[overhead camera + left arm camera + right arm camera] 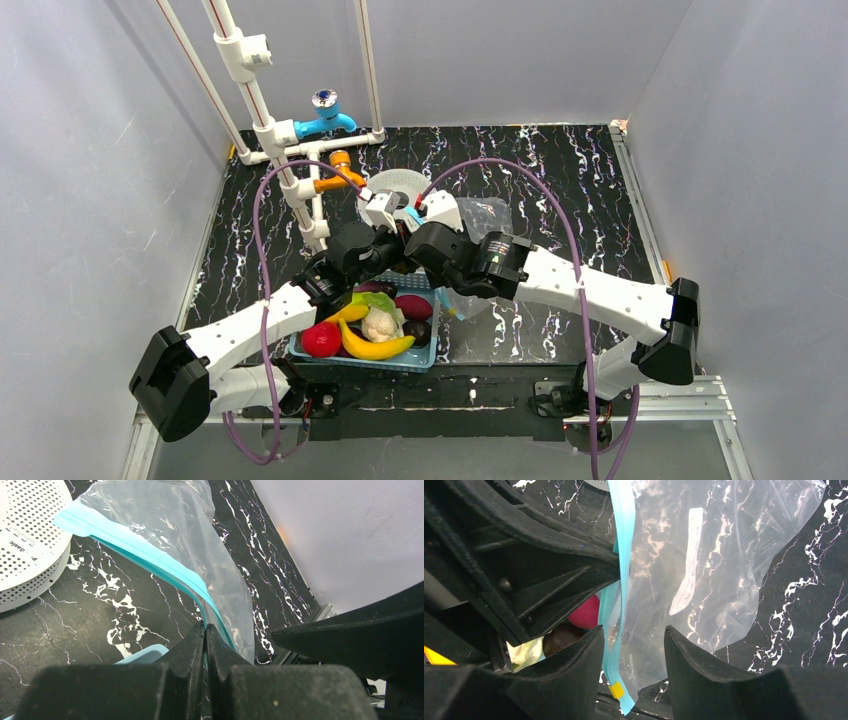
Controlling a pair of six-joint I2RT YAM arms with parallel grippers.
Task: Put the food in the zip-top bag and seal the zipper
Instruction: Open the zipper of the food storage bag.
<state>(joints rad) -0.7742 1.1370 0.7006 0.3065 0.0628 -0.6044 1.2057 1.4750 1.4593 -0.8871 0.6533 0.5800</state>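
Observation:
The zip-top bag (704, 555) is clear and empty and hangs off the table between my two grippers. Its zipper (621, 575) runs down its left edge as a teal strip with a yellow tab at the low end. My left gripper (205, 626) is shut on the zipper (150, 557). My right gripper (634, 635) is open, with the zipper's lower end between its fingers and not pinched. The food lies in a light-blue basket (420, 362): bananas (375, 347), red apple (321, 339), cauliflower (379, 324), maroon piece (413, 306).
A white perforated disc (395, 183) lies on the table behind the grippers. A blue tap (325, 115), white pipes (255, 110) and an orange valve (338, 170) stand at the back left. Grey walls close in both sides and the back.

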